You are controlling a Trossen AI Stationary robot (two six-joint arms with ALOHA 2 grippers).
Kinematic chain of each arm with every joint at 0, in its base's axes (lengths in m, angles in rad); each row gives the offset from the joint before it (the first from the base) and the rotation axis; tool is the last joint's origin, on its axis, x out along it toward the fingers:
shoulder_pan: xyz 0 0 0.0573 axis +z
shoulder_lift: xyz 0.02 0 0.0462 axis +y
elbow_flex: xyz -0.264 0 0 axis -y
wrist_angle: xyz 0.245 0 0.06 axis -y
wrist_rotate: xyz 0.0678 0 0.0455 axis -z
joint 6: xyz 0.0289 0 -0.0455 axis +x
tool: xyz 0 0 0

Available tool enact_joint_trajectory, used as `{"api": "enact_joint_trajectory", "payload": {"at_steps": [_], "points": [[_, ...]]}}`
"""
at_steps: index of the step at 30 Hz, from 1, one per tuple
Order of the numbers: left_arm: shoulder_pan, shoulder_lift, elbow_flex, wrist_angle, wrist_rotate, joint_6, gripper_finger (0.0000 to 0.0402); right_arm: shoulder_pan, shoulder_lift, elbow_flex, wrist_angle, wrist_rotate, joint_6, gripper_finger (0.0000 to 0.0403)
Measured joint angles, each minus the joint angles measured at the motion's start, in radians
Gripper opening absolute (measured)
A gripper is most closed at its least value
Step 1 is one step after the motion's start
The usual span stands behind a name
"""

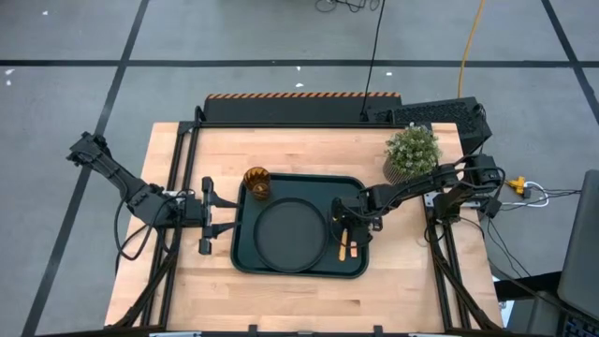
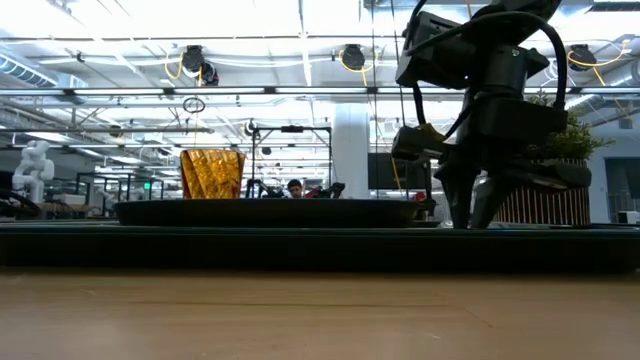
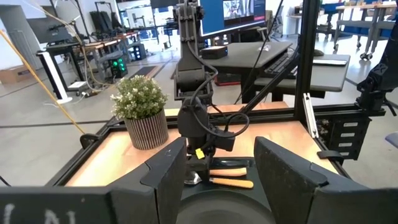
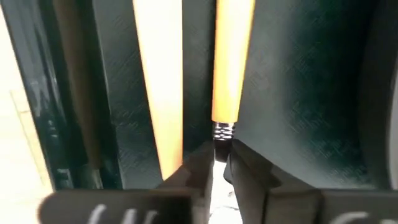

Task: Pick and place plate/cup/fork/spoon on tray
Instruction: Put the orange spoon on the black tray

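Note:
The dark green tray [image 1: 299,272] lies mid-table with the round dark plate [image 1: 290,234] on it and the amber cup [image 1: 256,183] upright in its far left corner. Fork [image 1: 355,249] and spoon [image 1: 342,249] lie side by side on the tray's right strip, handles toward the near edge. My right gripper [image 1: 343,225] points steeply down over their far ends, shut on the spoon [image 4: 231,56]; the paler fork handle [image 4: 158,81] lies beside it. My left gripper [image 1: 206,217] waits open and level at the tray's left rim. My right gripper pinches the spoon's silver neck [image 4: 222,132], just beyond the orange handle's end, between its two fingertips [image 4: 249,171]. The fingers come from above, slanting down, and lie across the spoon. The spoon's handle lies flat on the tray floor beside the fork.
A potted plant [image 1: 412,152] stands on the table's far right, close behind my right arm. A dark device [image 1: 440,114] sits at the far right edge. Bare wood shows along the table's near side [image 1: 299,304].

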Motion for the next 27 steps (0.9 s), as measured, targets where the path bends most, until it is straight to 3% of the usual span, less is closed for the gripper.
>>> {"api": "enact_joint_trajectory", "payload": {"at_steps": [4, 27], "points": [[0.0, 0.0, 0.0, 0.0, 0.0, -0.002, 0.0193, 0.0, 0.0, 0.002, 0.01, 0.011, 0.013, 0.0007], [0.0, 0.0, 0.0, 0.0, 0.0, 0.002, 0.0193, -0.001, -0.036, 0.0, 0.083, 0.053, 0.016, 0.0]]}}
